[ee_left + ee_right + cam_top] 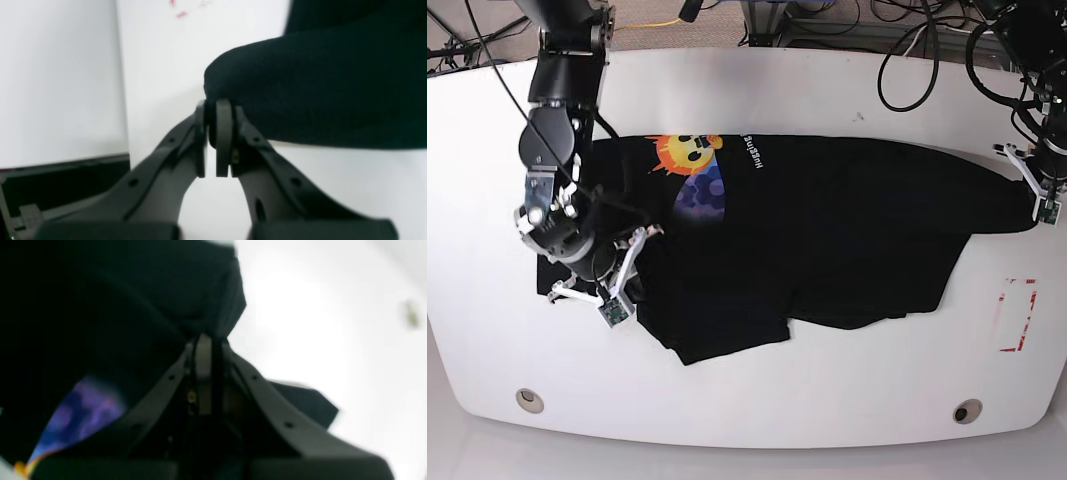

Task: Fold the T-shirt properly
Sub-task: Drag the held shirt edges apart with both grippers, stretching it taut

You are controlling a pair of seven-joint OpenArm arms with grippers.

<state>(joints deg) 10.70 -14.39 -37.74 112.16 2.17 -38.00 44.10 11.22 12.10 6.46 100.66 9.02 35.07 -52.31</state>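
Note:
The black T-shirt (827, 230) is held up at both ends over the white table (827, 400), its sun-face print (685, 150), blue-purple patch (702, 195) and white lettering (757, 152) facing up at the left. My left gripper (1034, 200) is at the shirt's right end. In the left wrist view that gripper (210, 113) is shut on a fold of the black cloth (317, 83). My right gripper (632, 262) sits on the shirt's left edge. The right wrist view shows this gripper (208, 343) shut on black cloth (116, 306), with the purple patch (80, 413) below left.
A red rectangle outline (1017, 315) is marked on the table at the right. Two round holes (527, 398) (967, 411) sit near the front edge. Cables (907, 50) hang over the far edge. A dark object (66, 180) shows beyond the table in the left wrist view.

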